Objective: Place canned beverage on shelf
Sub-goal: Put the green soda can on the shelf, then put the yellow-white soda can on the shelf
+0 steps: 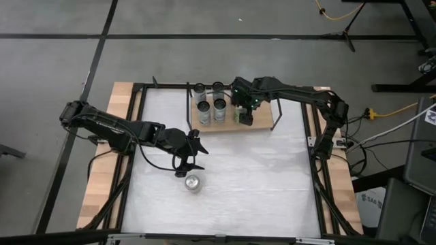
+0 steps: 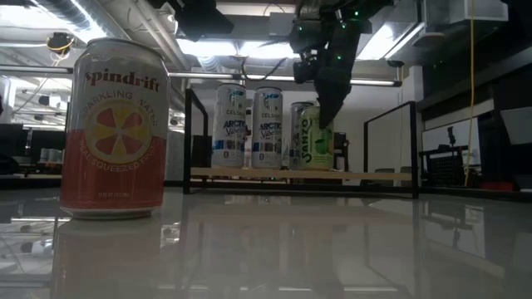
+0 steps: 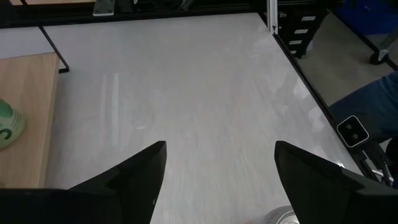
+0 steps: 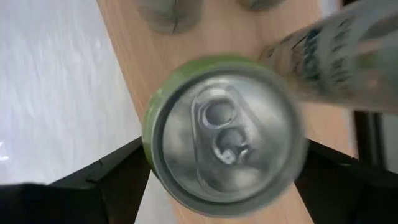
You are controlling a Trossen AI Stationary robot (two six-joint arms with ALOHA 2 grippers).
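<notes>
Seven cans show in all: five silver ones (image 1: 210,103) stand in a tight block on the shelf (image 1: 262,120), a green can (image 2: 312,137) stands upright on the same board just beside them, and one pink can (image 1: 193,183) waits alone on the white worktop (image 1: 245,190). Directly beneath the right hand (image 1: 246,109) is the green can, its lid filling that wrist's view, with the fingers (image 4: 106,180) spread wide to either side of it; whether they touch its wall I cannot tell, and the can looks to be resting on the wood. My worry is the crowding: a silver can stands close against the green one, so a sideways drift while lifting away could knock either over, and a finger dragging on the can's wall could tip it. Just on the near side of the half-open, empty left hand (image 1: 193,155) sits the pink can, and a careless sweep there could bowl it across the worktop.
</notes>
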